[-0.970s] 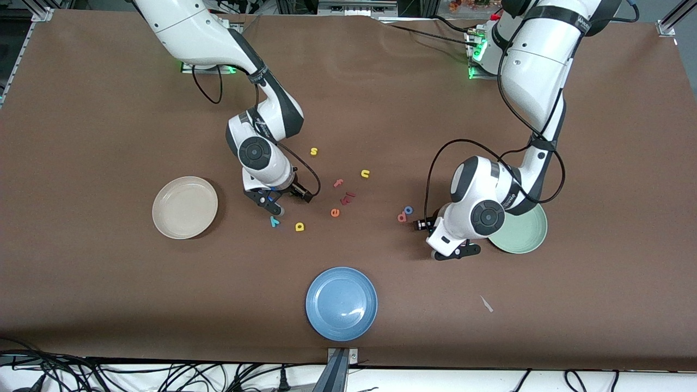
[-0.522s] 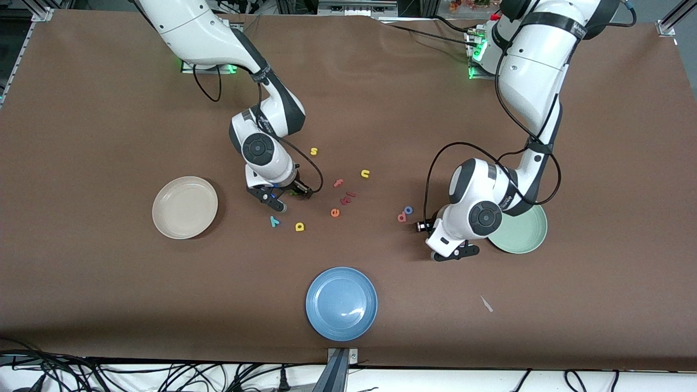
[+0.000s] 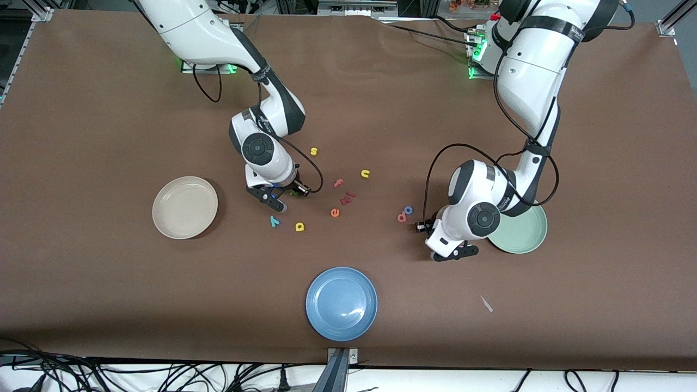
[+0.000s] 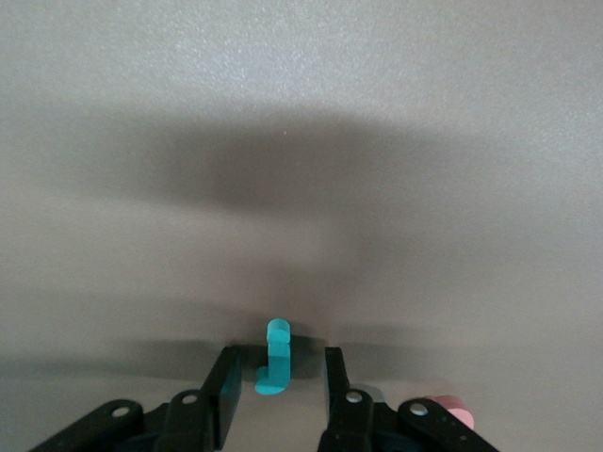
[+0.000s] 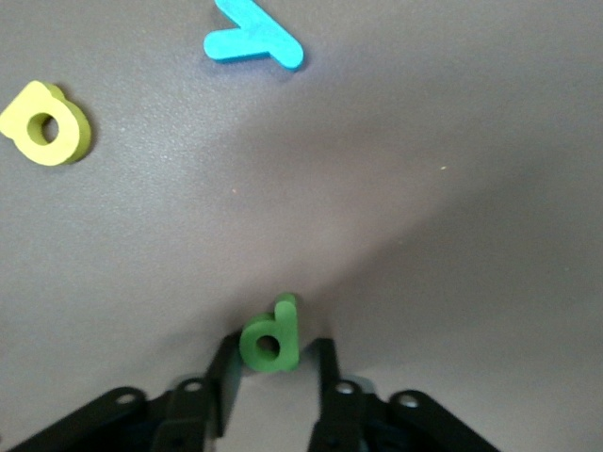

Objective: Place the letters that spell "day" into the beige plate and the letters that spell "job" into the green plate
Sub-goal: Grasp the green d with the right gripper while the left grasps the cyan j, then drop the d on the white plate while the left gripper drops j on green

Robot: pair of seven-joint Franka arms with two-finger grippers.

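From the front, both plates, beige (image 3: 184, 207) and green (image 3: 521, 231), sit empty on the counter. Left wrist view: the left tool (image 4: 279, 388) straddles the teal j (image 4: 274, 357), not yet pinching. Right wrist view: the right tool (image 5: 276, 377) has its jaws against the green d (image 5: 271, 338). These letters look like light, squashy foam, best pinched gently across their flat edges.

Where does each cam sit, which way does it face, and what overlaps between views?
Front: high across the table, facing both arms and the beige plate, green plate and scattered letters.
Left wrist: on the left arm, looking down at its left gripper around the teal j.
Right wrist: on the right arm, looking down at its right gripper around the green d.
Shared: the teal y and yellow a show in right wrist and front.
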